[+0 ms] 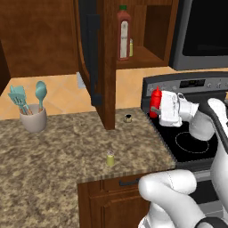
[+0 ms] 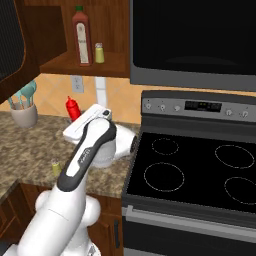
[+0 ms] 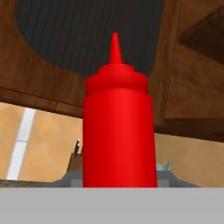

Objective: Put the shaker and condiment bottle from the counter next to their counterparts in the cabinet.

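Your claw [image 1: 156, 108] was clamped on the condiment bottle [image 1: 156, 99], upright between its jaws and lifted off the worktop [image 1: 67, 151]. It looked light, smooth and squeezable, so you'd want a gentle mid-body hold. The shaker [image 1: 110, 158] stood well below the claw.

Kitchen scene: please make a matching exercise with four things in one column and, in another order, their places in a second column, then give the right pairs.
Things:
1. condiment bottle
2. shaker
3. tall sauce bottle
4. utensil cup

Places:
A. on the cabinet shelf, beside a slim yellowish shaker
B. in the gripper, lifted above the counter
C. at the far left of the counter, holding teal utensils
D. alone on the counter, near its front edge

Pairs: 1-B, 2-D, 3-A, 4-C
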{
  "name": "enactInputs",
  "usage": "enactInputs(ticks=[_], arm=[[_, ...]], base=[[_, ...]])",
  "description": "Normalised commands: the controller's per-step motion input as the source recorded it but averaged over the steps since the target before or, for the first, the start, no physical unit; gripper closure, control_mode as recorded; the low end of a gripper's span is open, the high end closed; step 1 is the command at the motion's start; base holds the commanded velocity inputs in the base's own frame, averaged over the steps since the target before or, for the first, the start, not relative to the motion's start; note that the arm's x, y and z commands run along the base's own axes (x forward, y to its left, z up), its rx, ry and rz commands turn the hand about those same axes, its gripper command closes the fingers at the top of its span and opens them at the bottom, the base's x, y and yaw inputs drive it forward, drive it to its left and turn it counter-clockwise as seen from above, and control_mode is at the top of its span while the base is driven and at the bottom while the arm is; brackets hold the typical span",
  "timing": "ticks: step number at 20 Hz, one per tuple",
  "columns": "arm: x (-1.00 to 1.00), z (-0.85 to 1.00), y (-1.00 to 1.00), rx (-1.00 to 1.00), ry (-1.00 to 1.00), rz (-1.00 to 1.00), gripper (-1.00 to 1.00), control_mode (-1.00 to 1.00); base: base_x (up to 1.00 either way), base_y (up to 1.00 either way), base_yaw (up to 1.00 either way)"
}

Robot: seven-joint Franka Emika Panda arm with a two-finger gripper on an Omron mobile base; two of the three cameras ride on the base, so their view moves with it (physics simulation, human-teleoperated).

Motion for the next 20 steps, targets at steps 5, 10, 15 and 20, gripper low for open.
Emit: enactInputs(ticks=[5,10,15,20], arm=[[-0.27,0.34,0.35,0.00,0.11,-0.21,1.00,-1.00],[0.00,0.50,0.15,0.00,0.15,-0.20,1.00,-1.00],[-0.01,0.68,0.21,0.00,0.11,-0.22,1.00,-1.00],[-0.08,0.89,0.12,0.00,0.01,-0.21,1.00,-1.00]], base=[[0.00,0.00,0.00],[0.00,0.00,0.00],[0.00,0.00,0.00],[0.00,0.00,0.00]])
